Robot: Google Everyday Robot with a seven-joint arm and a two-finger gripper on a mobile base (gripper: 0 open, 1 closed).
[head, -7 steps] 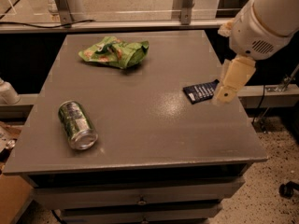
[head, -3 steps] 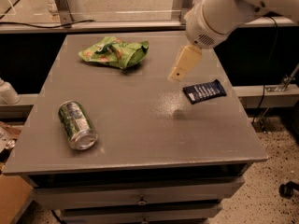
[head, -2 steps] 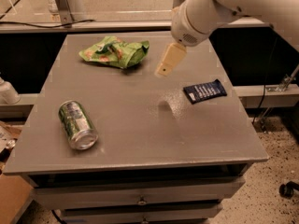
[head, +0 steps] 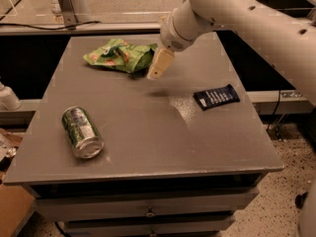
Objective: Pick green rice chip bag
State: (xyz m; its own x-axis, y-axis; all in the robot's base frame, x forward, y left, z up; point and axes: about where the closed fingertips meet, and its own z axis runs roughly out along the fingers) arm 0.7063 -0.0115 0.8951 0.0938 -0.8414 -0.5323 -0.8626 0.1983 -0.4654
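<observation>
The green rice chip bag (head: 120, 55) lies crumpled at the back of the grey table (head: 143, 127), left of centre. My gripper (head: 159, 65) hangs from the white arm just right of the bag's right end, a little above the table top. Nothing shows in it.
A green-and-silver drink can (head: 81, 132) lies on its side at the front left. A small dark blue wrapper (head: 216, 97) lies flat at the right. The table has drawers below its front edge. A rail and floor lie behind the table.
My arm has swept from the table's right side leftward and back, past the blue wrapper, and the gripper now sits beside the green bag. The objects have not moved.
</observation>
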